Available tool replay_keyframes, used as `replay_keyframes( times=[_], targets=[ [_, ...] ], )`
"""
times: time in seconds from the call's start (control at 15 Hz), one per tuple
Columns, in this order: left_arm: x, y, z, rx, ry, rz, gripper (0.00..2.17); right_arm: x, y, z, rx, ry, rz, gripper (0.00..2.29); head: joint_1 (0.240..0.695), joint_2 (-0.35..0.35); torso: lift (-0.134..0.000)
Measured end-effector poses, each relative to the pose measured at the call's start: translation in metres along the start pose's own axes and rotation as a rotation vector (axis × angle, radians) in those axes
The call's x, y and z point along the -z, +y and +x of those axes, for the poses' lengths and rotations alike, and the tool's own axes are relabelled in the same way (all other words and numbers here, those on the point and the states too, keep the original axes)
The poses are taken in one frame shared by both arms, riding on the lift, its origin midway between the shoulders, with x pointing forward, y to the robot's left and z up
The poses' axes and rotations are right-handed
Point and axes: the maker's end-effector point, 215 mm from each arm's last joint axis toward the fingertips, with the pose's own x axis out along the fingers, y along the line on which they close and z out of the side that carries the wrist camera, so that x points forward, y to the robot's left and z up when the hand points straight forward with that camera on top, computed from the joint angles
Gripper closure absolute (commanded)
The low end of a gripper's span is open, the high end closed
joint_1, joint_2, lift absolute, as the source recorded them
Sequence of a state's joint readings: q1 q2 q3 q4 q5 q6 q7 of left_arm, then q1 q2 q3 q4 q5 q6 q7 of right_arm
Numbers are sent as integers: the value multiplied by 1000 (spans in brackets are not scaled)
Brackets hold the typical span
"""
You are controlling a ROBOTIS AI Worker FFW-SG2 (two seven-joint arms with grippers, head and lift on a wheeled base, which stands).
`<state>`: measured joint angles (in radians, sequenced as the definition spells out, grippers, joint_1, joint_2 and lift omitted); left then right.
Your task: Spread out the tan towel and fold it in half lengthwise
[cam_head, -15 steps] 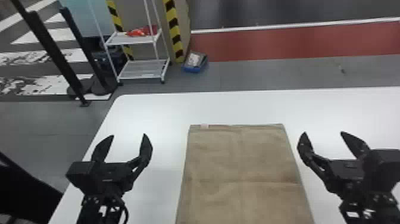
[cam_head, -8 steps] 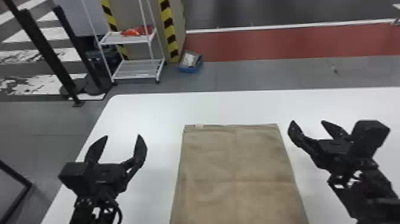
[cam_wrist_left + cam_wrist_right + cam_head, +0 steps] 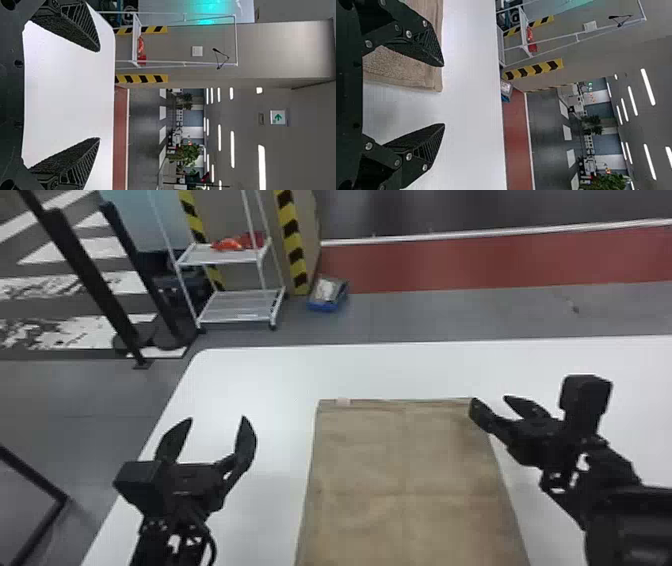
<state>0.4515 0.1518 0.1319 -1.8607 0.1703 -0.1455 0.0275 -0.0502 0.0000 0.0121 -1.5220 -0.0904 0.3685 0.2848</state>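
White tabletop [image 3: 270,380] is bearing the tan towel [image 3: 370,470] at five o'clock in the head view, lying flat, showing crossed creases and a pale tag [image 3: 343,401] at eleven. Left gripper [image 3: 217,419] at its ten o'clock and right gripper [image 3: 491,399] at its one are parted, holding nothing.

We hold our left gripper [image 3: 217,418] with its jaws parted above the white table [image 3: 260,390]. Between them and our right gripper's [image 3: 489,399] parted jaws lies the tan towel [image 3: 400,460], flat, one far corner near the right jaws. Well beyond the left jaws we see a white cart [image 3: 240,310].
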Motion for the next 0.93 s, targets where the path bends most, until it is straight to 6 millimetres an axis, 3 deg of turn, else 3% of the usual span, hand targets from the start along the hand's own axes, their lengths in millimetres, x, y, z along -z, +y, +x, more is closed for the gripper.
replay_keyframes(
  times=[0.27,0.93],
  targets=[
    [1,0,1,3,1,-1,80,16,16,6,-26,62,-47,606,695,215,-125],
    [3,1,1,4,5,0,83,24,27,15,-41,105,-74,653,695,229,-125]
  ],
)
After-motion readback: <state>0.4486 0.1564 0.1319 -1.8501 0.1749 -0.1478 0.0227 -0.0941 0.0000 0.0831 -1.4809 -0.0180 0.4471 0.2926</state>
